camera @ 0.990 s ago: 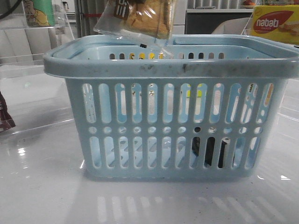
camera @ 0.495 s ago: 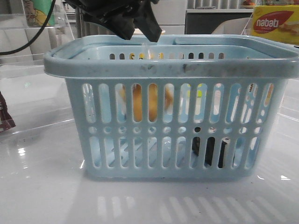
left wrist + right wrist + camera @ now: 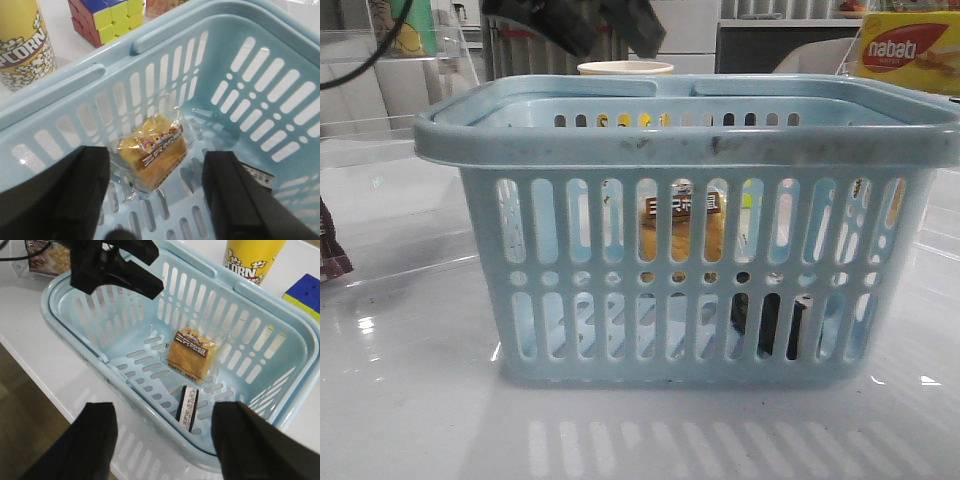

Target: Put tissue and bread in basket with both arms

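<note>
The light blue basket stands mid-table. The bread, golden in a clear packet with a dark label, lies on the basket floor and also shows in the left wrist view and the right wrist view. The black tissue stands on edge beside it, seen through the slots and in the left wrist view. My left gripper is open and empty above the basket's far side, over the bread. My right gripper is open and empty above the basket's near rim.
A yellow popcorn cup and a Rubik's cube stand just outside the basket. A paper cup is behind it. A nabati box is at the back right. A dark red-brown wrapper lies at the left edge.
The bread hung from the left gripper above the rim, then dropped into the basket and now lies on its floor. The left gripper has opened and risen slightly.
</note>
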### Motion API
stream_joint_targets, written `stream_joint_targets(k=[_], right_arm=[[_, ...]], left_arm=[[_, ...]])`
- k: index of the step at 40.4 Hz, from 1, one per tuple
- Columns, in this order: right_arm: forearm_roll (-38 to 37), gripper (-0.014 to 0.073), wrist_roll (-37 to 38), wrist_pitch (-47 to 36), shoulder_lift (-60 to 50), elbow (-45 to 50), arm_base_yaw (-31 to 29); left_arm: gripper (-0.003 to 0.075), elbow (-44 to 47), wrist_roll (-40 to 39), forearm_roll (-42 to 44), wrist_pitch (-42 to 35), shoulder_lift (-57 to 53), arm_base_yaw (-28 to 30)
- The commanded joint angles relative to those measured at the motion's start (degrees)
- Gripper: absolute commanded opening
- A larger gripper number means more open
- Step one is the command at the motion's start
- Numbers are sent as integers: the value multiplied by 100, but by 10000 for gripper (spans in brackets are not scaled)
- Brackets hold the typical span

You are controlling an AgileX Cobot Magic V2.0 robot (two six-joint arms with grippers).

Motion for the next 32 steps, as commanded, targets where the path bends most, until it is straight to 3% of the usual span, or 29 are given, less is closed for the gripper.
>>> stream_joint_targets(k=[1,16,32], right_arm=[[113,519,-47,-356,-45,-171,2],[113,519,-47,-356,-45,-171,2],[120,519,-47,-364,-45,-171,2]], left_arm=[[475,-194,-18,66,135,-602,-46],[440,153,-72,174,1424,-2224,-46],[420,1547,-1676,2049,1878,-4083,-46]])
